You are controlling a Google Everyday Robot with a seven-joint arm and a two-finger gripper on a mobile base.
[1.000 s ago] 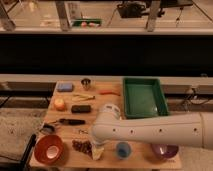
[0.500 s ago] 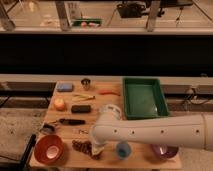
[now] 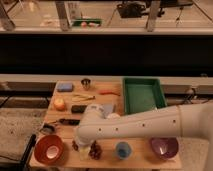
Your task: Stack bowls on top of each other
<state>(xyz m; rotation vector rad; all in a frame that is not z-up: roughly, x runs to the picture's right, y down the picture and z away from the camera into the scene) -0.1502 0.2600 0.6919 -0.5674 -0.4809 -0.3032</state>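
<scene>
The orange-red bowl (image 3: 48, 149) sits at the near left corner of the counter (image 3: 145, 159), and the purple bowl (image 3: 164, 147) sits near the near right corner, well apart from it. A small blue cup (image 3: 123, 149) stands between them by the near edge. The white arm (image 3: 140, 127) reaches in from the right and bends down. Its pincer (image 3: 83, 149) is low at the near edge, just right of the orange-red bowl, and I cannot tell whether it is wide or narrow. A green tray (image 3: 143, 95) lies at the far right.
</scene>
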